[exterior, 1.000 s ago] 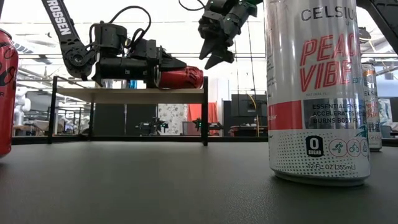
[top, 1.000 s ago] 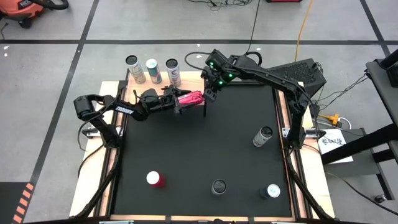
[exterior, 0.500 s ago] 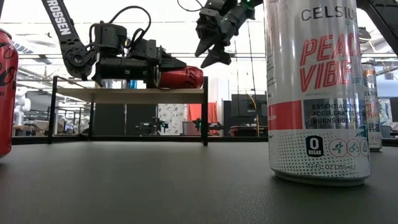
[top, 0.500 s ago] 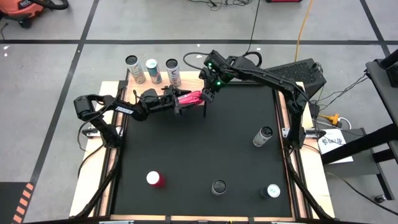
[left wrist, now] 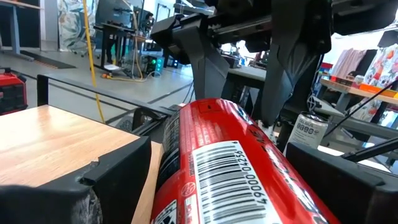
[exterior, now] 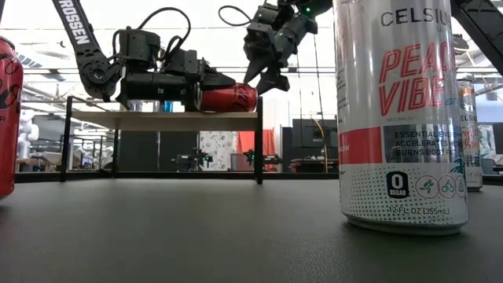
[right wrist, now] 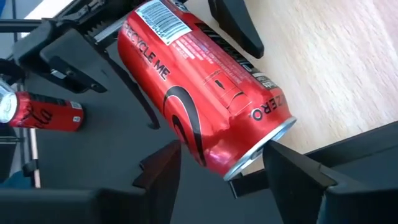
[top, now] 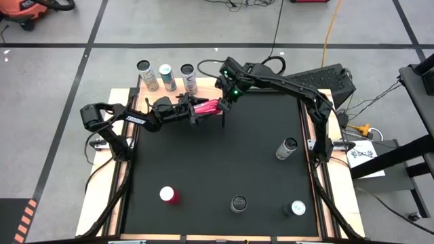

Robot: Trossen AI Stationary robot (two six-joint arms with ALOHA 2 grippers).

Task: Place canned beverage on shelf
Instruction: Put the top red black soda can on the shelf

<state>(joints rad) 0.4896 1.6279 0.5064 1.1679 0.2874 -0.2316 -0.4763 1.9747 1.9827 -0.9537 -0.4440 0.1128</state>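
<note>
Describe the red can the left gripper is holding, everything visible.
The red can is metal with white lettering and a barcode, dented near its silver end. It lies on its side in the left gripper, just above the right end of the shelf; whether it touches the board is unclear. The right gripper straddles its free end, fingers open either side, not clearly touching.

A can (exterior: 228,97) lies sideways above the shelf (exterior: 161,119), three cans (top: 165,76) standing behind it.

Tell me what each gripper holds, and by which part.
The left gripper holds the red can lying sideways, by its body. The right gripper straddles the can's end, holding nothing.
</note>
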